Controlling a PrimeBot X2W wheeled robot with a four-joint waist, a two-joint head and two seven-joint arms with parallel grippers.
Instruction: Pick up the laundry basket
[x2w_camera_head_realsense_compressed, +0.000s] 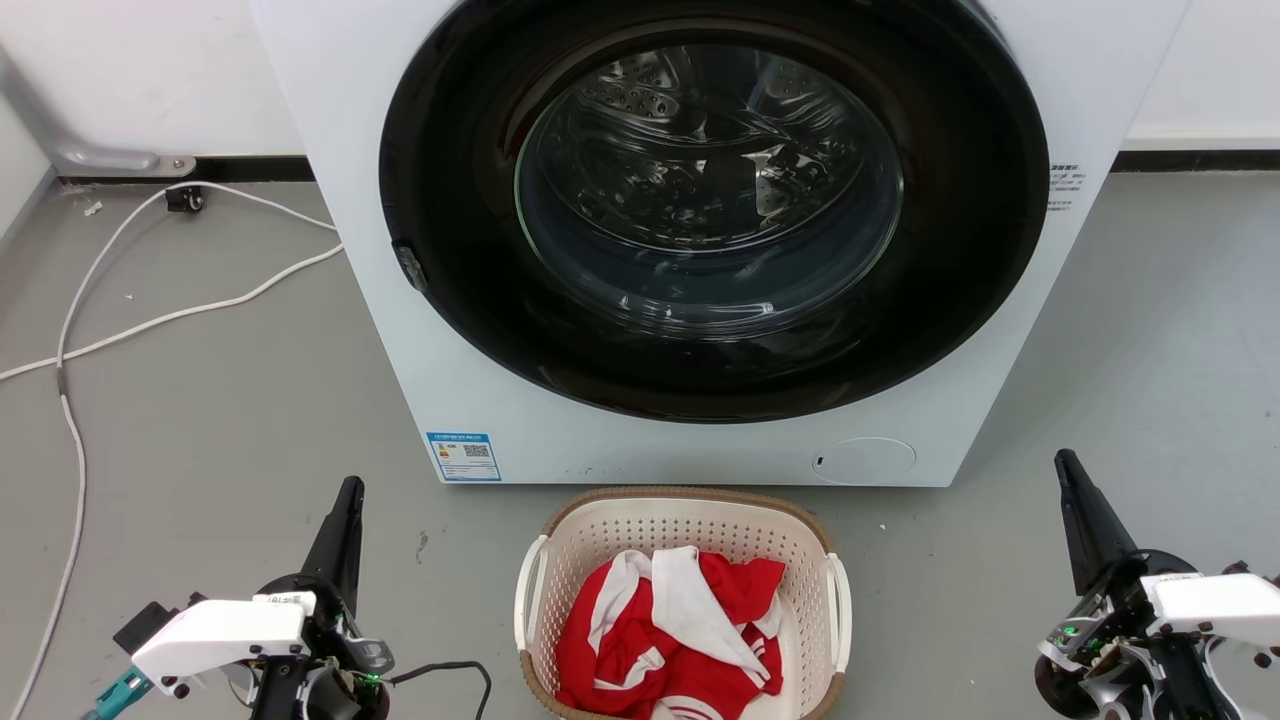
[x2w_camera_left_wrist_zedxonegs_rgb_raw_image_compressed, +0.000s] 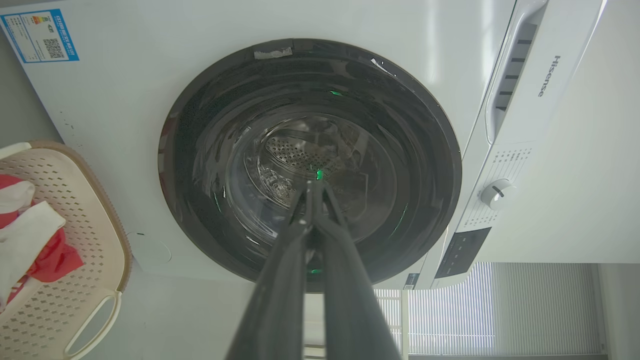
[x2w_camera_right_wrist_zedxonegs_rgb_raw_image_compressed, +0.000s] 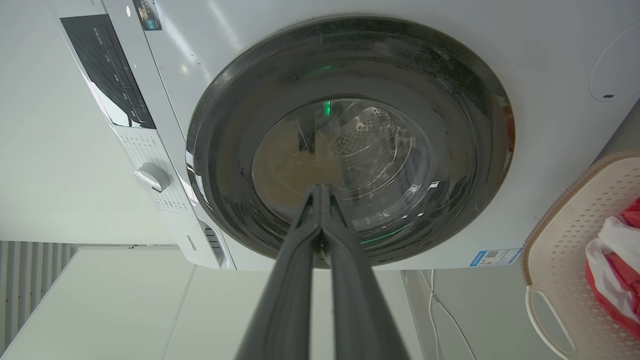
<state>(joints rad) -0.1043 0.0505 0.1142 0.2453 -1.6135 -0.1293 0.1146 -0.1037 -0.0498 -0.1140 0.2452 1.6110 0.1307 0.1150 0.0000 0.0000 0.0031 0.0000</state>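
The laundry basket (x2w_camera_head_realsense_compressed: 690, 522), cream perforated plastic with a brown woven rim and white side handles, stands on the floor in front of the washing machine, holding a red and white garment (x2w_camera_head_realsense_compressed: 672, 630). Part of the basket (x2w_camera_left_wrist_zedxonegs_rgb_raw_image_compressed: 75, 250) shows at the left of the left wrist view, and the basket (x2w_camera_right_wrist_zedxonegs_rgb_raw_image_compressed: 565, 240) sits at the right edge of the right wrist view. My left gripper (x2w_camera_head_realsense_compressed: 350, 487) hovers well to the basket's left, fingers together, shut and empty. My right gripper (x2w_camera_head_realsense_compressed: 1064, 460) stands far to its right, also shut on nothing. Both point toward the machine.
The white washing machine (x2w_camera_head_realsense_compressed: 500, 330) with its round dark glass door (x2w_camera_head_realsense_compressed: 705, 200) rises just behind the basket. White cables (x2w_camera_head_realsense_compressed: 150, 320) trail over the grey floor at the left. Bare floor lies on both sides of the basket.
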